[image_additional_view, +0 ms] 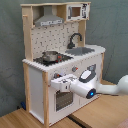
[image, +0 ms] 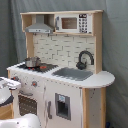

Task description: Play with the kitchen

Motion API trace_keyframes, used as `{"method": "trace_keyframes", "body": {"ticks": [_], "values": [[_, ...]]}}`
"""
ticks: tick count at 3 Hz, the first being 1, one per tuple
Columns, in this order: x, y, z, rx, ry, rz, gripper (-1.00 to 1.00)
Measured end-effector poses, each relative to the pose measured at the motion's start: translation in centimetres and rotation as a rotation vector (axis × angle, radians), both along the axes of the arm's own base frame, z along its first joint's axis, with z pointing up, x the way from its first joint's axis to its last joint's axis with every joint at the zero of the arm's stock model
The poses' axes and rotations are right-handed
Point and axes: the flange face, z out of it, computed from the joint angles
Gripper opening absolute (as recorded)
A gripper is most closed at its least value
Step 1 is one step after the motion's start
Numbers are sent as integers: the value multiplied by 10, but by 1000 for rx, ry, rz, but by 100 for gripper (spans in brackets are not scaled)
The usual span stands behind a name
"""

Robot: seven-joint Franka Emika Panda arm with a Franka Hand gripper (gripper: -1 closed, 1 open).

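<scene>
In the second exterior view, the toy kitchen (image_additional_view: 37, 82) stands on a wooden floor (image_additional_view: 20, 119) before a grey curtain (image_additional_view: 10, 50), a pot (image_additional_view: 50, 56) on its stovetop. The gripper (image_additional_view: 56, 83) hovers at a stove knob; whether it grips anything cannot be told. Right of it runs the white arm (image_additional_view: 107, 89).

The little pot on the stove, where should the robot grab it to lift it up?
Probably by the rim of the pot, coming straight down from above. It stands upright on the stovetop with open space over it. The gripper is lower, in front of a stove knob.
</scene>
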Motion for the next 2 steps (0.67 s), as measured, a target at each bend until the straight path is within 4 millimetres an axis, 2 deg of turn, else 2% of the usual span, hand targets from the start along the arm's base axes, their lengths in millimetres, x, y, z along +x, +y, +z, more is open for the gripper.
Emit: {"method": "trace_keyframes", "body": {"ticks": [1, 2], "values": [[0, 0, -1, -1, 2, 1, 100], [-7, 6, -1, 1, 25, 37, 100]]}}
